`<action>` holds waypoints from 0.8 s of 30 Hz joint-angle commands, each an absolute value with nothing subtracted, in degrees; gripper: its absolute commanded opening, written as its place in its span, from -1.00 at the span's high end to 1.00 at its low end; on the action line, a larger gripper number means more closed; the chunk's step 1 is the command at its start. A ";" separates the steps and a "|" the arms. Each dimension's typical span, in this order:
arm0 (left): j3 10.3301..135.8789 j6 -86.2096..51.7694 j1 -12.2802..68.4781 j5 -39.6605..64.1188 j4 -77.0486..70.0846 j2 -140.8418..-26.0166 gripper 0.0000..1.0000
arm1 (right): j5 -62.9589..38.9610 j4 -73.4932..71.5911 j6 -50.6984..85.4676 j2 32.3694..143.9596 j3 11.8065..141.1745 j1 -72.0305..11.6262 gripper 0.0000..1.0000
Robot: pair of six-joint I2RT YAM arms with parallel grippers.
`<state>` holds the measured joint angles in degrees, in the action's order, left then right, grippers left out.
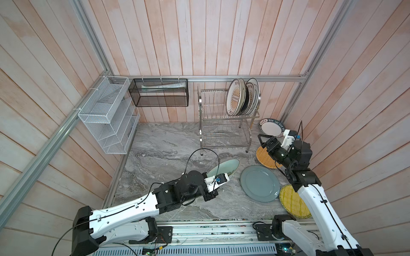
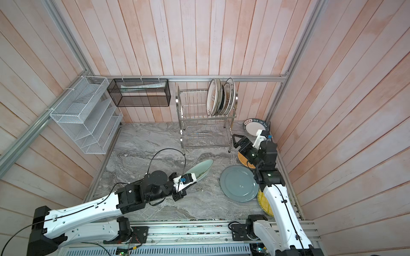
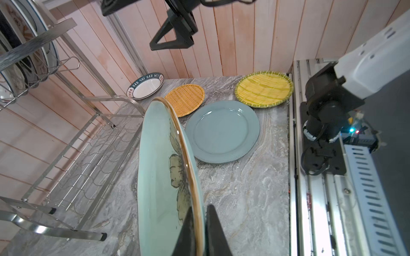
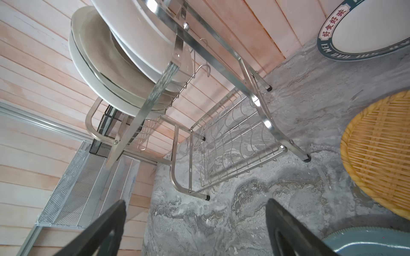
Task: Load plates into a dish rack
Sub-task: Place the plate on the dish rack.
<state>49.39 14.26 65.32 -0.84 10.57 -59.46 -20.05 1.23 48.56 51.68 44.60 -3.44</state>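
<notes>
At the L tool (image 3: 200, 212), jaws are pinched tight on the rim of the pale green plate (image 3: 159, 166) w/ the flower print. Plate stands on edge, tilted, over the middle of the tabletop (image 1: 159, 150), in front of the dish rack (image 1: 224, 126). Can't tell if its lower rim touches the marble.

R tool (image 4: 195, 200) is spread wide w/ nothing btwn the fingers. It hangs above the tabletop just right of the rack's legs, near the orange woven plate (image 1: 261, 157).

Flat on the tabletop nearby:
- Grey-blue plate (image 1: 259, 182), its edge just beside the orange one.
- Yellow woven plate (image 1: 292, 202), partly under the R arm, at the grey-blue rim; touching or overlapping, can't say which.

White plate w/ dark lettered rim (image 1: 269, 128) sits in the far right corner by the wall.

Rack's upper tier holds approx four plates upright in the right-end slots, incl. the white sunburst plate (image 1: 235, 97) facing out and a black plate (image 1: 245, 105) behind it.

White mesh organiser (image 1: 106, 115) and black mesh basket (image 1: 158, 92) hang on the walls, well apart from both tools.
</notes>
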 commanded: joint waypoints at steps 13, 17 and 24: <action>80.16 -0.54 64.32 -13.88 -15.21 -70.57 1.00 | -24.52 -22.35 40.77 45.34 26.25 -11.75 -0.96; 90.78 -9.32 57.72 -12.13 -11.83 -78.03 1.00 | -19.89 -23.60 35.76 45.60 24.75 -19.14 -0.96; 103.59 -19.04 45.09 -4.28 -9.58 -89.54 1.00 | -16.44 -31.31 30.98 43.86 18.55 -26.73 -0.95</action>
